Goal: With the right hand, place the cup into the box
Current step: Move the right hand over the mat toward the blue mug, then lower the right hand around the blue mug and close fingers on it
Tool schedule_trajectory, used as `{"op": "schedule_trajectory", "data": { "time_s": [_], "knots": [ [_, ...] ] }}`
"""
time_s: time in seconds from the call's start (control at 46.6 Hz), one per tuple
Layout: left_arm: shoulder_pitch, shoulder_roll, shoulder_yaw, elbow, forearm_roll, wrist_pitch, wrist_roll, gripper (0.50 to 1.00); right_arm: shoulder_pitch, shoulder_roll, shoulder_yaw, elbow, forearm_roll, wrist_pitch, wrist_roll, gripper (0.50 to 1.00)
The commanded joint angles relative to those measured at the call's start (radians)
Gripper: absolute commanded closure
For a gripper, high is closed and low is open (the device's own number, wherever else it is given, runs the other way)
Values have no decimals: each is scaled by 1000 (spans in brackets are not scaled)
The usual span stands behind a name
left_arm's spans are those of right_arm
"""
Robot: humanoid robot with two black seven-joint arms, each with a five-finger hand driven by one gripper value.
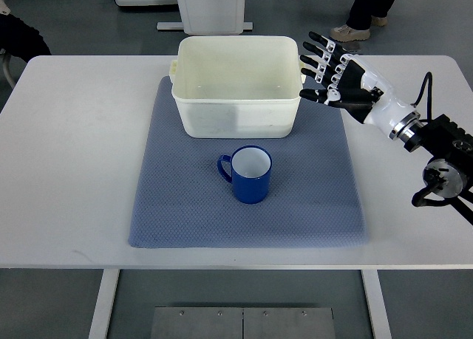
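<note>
A blue cup [250, 174] with a white inside stands upright on the blue-grey mat [177, 213], its handle pointing left. A cream plastic box [236, 117] sits on the mat just behind the cup, with nothing visible inside. My right hand [329, 69] hovers beside the box's right rim, above and to the right of the cup. Its fingers are spread and hold nothing. The right arm comes in from the right edge. The left arm is out of view.
The mat lies on a white table [66, 169]. A person's legs and shoes [358, 29] stand beyond the table's far edge at the right. A white machine base [211, 7] stands on the floor behind the box.
</note>
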Motion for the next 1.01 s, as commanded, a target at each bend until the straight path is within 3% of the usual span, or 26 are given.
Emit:
{"op": "schedule_trajectory", "data": {
  "time_s": [0.0,0.429,0.987],
  "knots": [
    [0,0,0,0,0,0,0,500,-1,-5,-2,31,-20,7,6,500],
    [0,0,-2,0,0,0,0,500,-5,-20,-89,135,-158,32,22,500],
    [0,0,0,0,0,0,0,500,-43,38,-154,98,-215,18,22,500]
  ]
}}
